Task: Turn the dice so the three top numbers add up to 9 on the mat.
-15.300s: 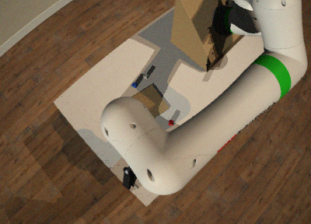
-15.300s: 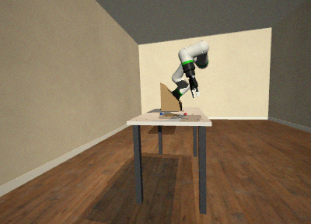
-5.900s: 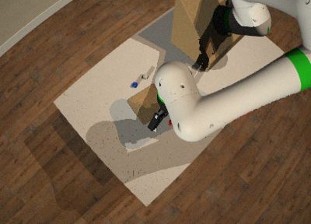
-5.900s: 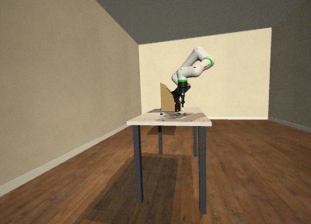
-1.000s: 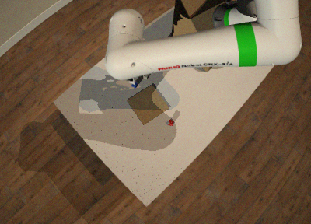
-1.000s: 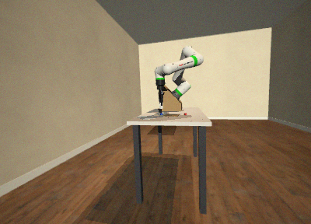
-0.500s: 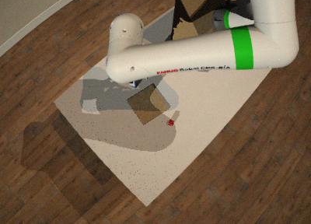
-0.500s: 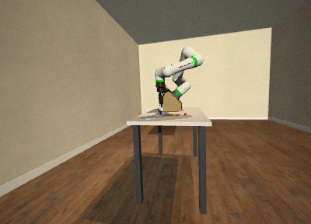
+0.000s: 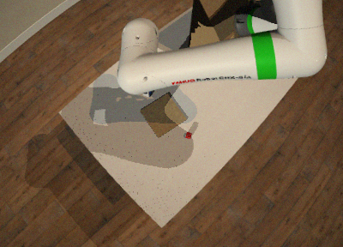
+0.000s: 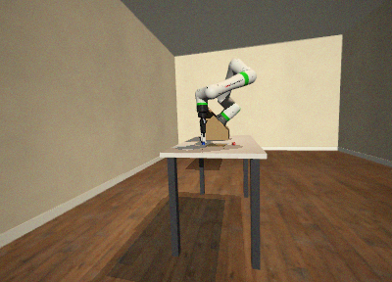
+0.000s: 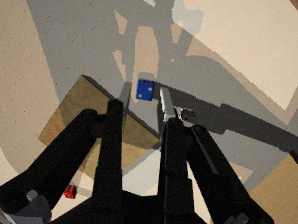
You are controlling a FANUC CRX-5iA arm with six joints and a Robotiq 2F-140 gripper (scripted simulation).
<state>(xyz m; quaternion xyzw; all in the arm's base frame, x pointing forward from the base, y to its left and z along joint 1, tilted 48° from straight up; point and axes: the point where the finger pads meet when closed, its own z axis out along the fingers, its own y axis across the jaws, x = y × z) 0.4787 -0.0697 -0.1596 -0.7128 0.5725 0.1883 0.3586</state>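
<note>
The brown square mat [image 9: 159, 129] [image 11: 67, 112] lies on the table. My gripper [image 10: 203, 140] [image 11: 144, 96] points down beside it, fingers partly open; the arm hides it in the top view. A blue die [image 11: 145, 90] is off the mat, between the fingertips in the wrist view, with gaps on both sides. Its larger visible face seems to show two pips. A white die [image 11: 188, 115] with black pips lies off the mat, just outside the right finger. A red die [image 9: 188, 135] [image 10: 233, 143] [image 11: 70, 191] lies off the mat on the other side. Its pips are too small to read.
A large cardboard-coloured block [image 9: 214, 34] [image 10: 217, 129] [image 11: 280, 192] stands by the arm's base. The pale table [image 9: 163, 200] [image 10: 213, 155] carries everything. Arm shadows cross the mat and the dice area. The arm covers part of the table in the top view.
</note>
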